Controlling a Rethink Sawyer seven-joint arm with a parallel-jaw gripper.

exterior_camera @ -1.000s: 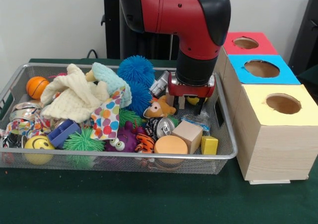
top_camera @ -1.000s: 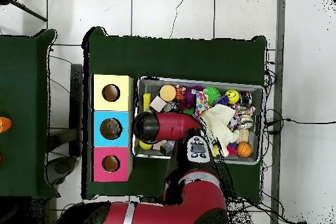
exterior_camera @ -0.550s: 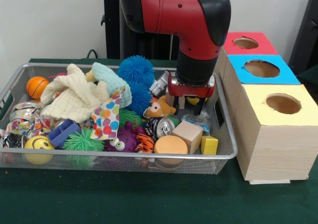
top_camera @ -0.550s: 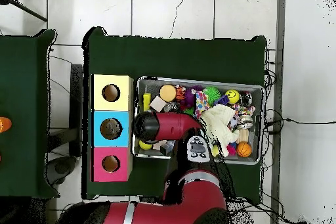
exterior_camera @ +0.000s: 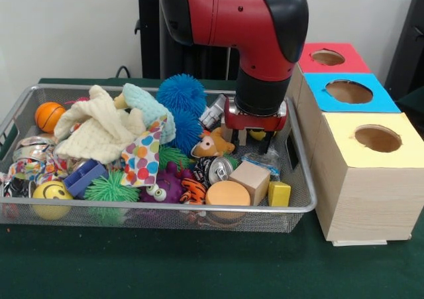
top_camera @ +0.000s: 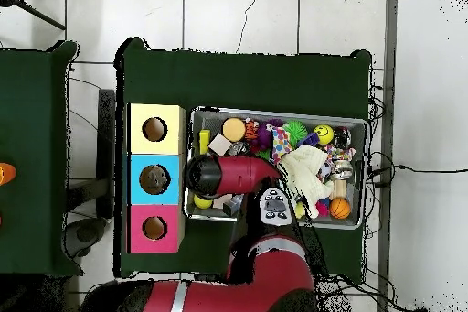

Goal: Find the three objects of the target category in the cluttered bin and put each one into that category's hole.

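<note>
— Any writing legible?
— None I can read; my gripper (exterior_camera: 252,138) hangs low in the wire bin (exterior_camera: 301,179), over a yellow ball (exterior_camera: 258,134); it is open.
— Overhead?
— My arm (top_camera: 233,176) hides it; the boxes' holes (top_camera: 154,129) show.

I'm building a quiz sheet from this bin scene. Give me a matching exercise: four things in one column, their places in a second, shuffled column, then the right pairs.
Places are as the front view shows them.

Things
1. small orange basketball
2. yellow smiley ball
3. yellow block
4. blue spiky ball

Places
A. near right corner of the wire bin, beside the wooden cube
B. far left corner of the bin
C. near left corner of the bin, against the front mesh
D. middle of the far side, just left of the gripper

Pairs: 1-B, 2-C, 3-A, 4-D
</note>
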